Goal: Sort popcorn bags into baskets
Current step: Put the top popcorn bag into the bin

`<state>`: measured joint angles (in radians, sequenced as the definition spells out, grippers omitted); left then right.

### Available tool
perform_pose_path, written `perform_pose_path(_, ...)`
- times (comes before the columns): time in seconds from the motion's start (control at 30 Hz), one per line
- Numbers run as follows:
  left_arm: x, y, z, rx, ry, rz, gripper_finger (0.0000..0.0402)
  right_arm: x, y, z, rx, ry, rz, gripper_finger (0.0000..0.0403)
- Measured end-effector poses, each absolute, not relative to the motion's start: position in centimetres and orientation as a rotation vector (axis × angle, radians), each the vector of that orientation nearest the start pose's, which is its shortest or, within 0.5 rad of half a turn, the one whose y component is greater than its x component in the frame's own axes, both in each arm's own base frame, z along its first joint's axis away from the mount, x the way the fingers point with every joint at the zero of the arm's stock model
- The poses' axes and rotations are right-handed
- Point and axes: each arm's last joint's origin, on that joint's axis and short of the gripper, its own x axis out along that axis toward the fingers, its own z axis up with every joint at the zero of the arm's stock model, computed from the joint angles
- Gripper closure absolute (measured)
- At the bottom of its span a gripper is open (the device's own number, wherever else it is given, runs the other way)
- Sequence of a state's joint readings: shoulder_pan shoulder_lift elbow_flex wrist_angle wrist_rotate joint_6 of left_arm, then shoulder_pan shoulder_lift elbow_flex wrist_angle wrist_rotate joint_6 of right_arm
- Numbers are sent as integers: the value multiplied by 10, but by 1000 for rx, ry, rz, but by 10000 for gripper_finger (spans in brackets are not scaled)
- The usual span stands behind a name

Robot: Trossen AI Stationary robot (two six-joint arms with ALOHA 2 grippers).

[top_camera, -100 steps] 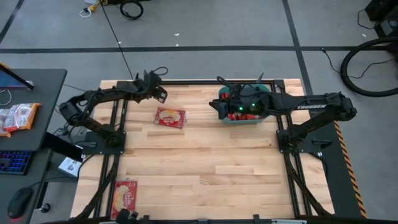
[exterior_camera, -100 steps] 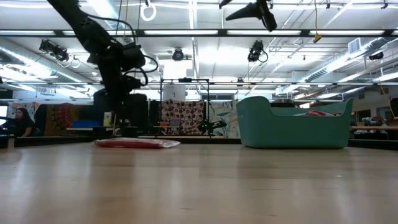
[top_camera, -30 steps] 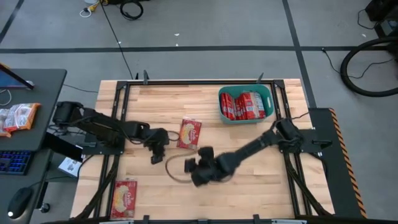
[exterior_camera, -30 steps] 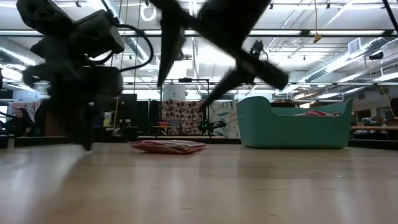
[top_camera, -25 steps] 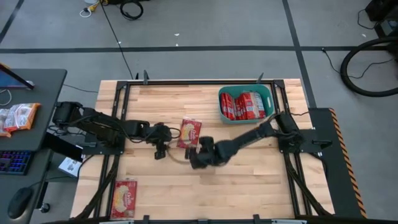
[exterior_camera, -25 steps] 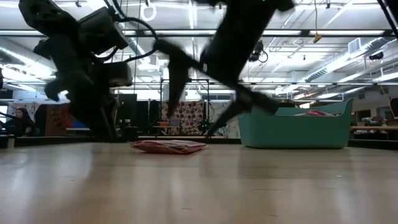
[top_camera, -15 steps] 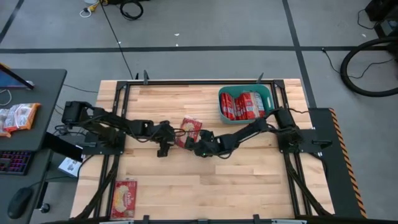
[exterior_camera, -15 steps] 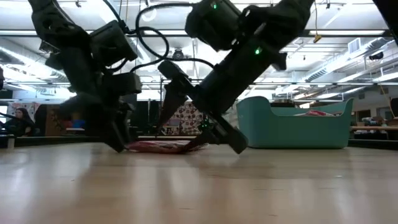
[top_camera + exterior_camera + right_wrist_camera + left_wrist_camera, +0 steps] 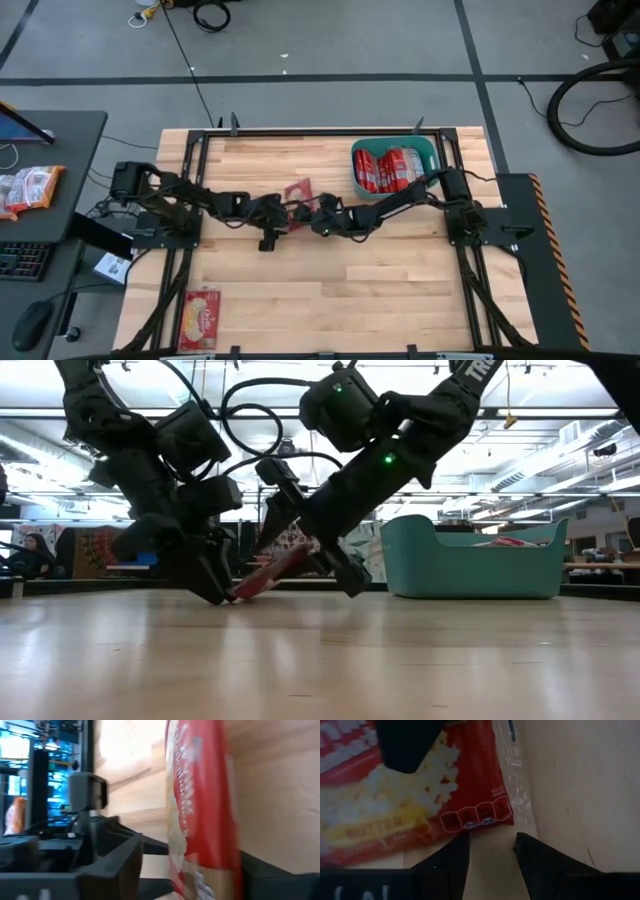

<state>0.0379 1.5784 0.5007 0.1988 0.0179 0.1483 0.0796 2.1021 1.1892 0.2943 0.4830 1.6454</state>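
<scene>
One popcorn bag [image 9: 297, 195] stands tilted at mid-table between both grippers. Its low edge [image 9: 240, 592] is on the wood and its other side is raised. My right gripper [image 9: 305, 570] comes in from the right, open, its fingers either side of the bag. My left gripper [image 9: 491, 840] is open, with its fingertips down on the wood at the bag's low edge. The teal basket [image 9: 355, 165] sits at the far right and holds several red bags. Another bag [image 9: 200, 318] lies flat at the near left corner. My right gripper has one finger [image 9: 265, 875] under the bag's raised side [image 9: 220, 855]; the other finger [image 9: 100, 865] stands apart from its printed face. It reaches in slanting down from the table's right. The bag leans tilted on that finger with its opposite edge on the table. My left gripper's fingertips [image 9: 460, 847] stand at the bag's low edge [image 9: 475, 827], slanting down from the left. I cannot tell whether they touch it.
Bare wood spreads over the near half of the table [image 9: 380, 300]. Black frame rails run along the table's edges. A side desk to the left carries pale orange-and-white packets [image 9: 30, 188] and a keyboard. A person sits far off in the room [image 9: 30, 555].
My right gripper swung from the near middle of the table toward the far edge and to the bag. My left gripper moved right to the bag's left edge. The bag, flat before, has tipped up: its right side rose while its left edge stayed on the wood.
</scene>
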Motion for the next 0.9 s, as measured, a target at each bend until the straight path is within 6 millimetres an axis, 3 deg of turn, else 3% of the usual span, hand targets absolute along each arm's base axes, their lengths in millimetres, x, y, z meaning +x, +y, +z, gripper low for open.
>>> perform_pose_path(0.1, 251, 16, 105, 101, 886, -35, 235, 428, 17, 122, 1372, 123, -750, 251)
perform_pose_path(0.27, 250, 25, 105, 88, 893, 9, 235, 435, 16, 132, 1253, 148, -747, 376)
perform_pose_path(0.33, 250, 29, 105, 88, 893, 31, 235, 438, 16, 145, 1200, 186, -763, 379)
perform_pose_path(0.47, 249, 37, 105, 78, 901, 69, 235, 429, 12, 197, 1015, 364, -870, 379)
perform_pose_path(0.6, 246, 45, 106, 59, 911, 97, 235, 391, -3, 263, 786, 554, -1080, 379)
perform_pose_path(0.7, 243, 50, 109, 52, 910, 125, 235, 347, -15, 305, 654, 672, -1230, 379)
perform_pose_path(0.8, 238, 55, 115, 50, 912, 153, 235, 303, -22, 329, 585, 776, -1356, 379)
perform_pose_path(0.9, 236, 59, 126, 56, 878, 195, 235, 270, -28, 334, 556, 826, -1399, 379)
